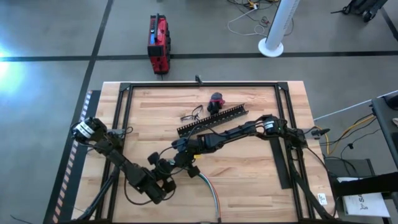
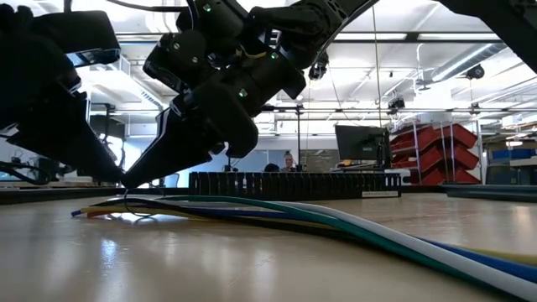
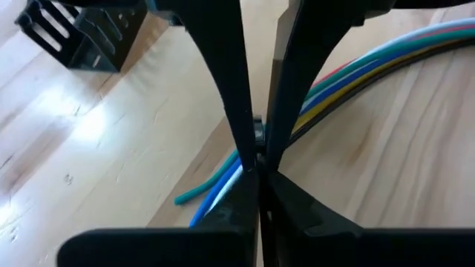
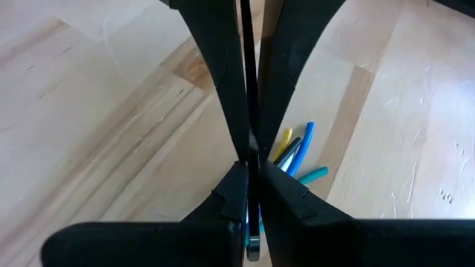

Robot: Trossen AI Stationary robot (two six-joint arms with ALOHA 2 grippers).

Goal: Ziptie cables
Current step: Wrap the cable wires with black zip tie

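Fingers of my left gripper (image 3: pixel 259 165) pressed together over cables (image 3: pixel 356 70), tips meeting just above wire ends; small dark piece between tips, identity unclear. Fingers of my right gripper (image 4: pixel 250 159) pinched thin black ziptie (image 4: pixel 245 81), strip running upright between them. Cables (image 1: pixel 212 190) lay near front-centre of table (image 1: pixel 249 174), both grippers converging there. Slotted black duct (image 1: pixel 211 119) sat farther back.
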